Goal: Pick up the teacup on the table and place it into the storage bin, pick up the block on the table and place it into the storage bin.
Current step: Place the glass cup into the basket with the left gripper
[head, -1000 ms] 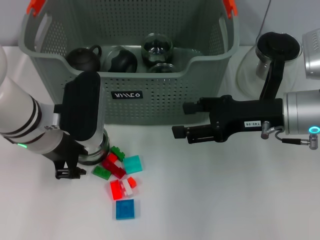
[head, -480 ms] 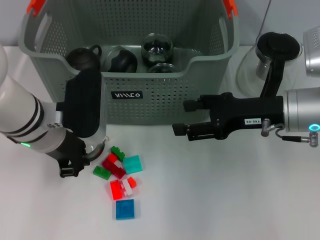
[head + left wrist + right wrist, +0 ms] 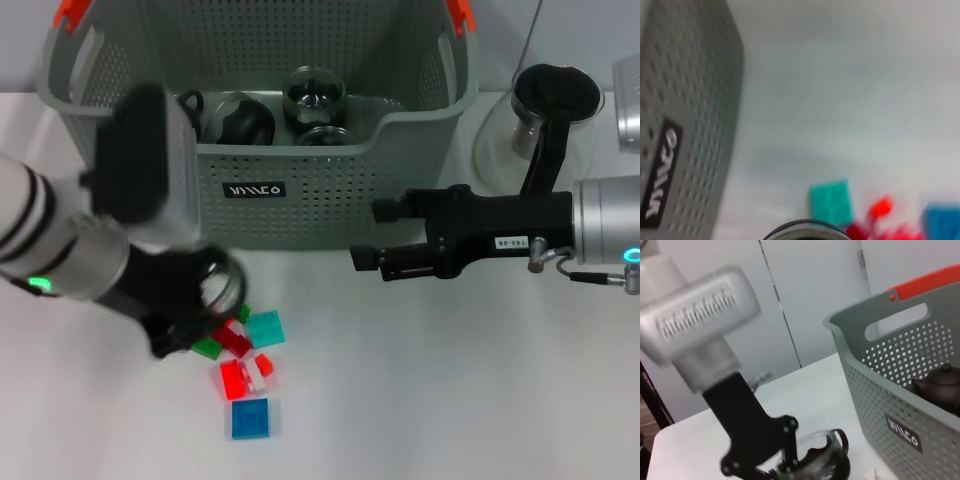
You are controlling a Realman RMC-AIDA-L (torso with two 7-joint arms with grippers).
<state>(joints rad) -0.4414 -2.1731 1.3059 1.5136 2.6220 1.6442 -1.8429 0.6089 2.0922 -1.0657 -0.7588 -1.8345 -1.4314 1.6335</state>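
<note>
The white tabletop [image 3: 450, 400] is carrying everything. The storage bin [image 3: 330, 205] is sitting at the far side of it, a black label [image 3: 252, 189] showing on its near wall; a dark teapot [image 3: 238, 120] and glass cups [image 3: 314, 95] are lying inside.

The left gripper [image 3: 190, 300] is hanging above the tabletop just in front of the bin's near left corner. It is holding the glass teacup [image 3: 212, 283], which is clear of the tabletop and outside the bin; the right wrist view is showing the black fingers [image 3: 785, 450] closed on the cup's rim.

The right gripper [image 3: 365, 235] is reaching in from the right, hovering near the bin's front wall, its two black fingers [image 3: 385, 258] standing apart with nothing between them.

A glass pitcher [image 3: 530, 120] is standing to the right of the bin.

The blocks are lying in a loose cluster just below the teacup: a teal block [image 3: 266, 328], a blue block [image 3: 250, 418], several red blocks, two green blocks and a white piece.
</note>
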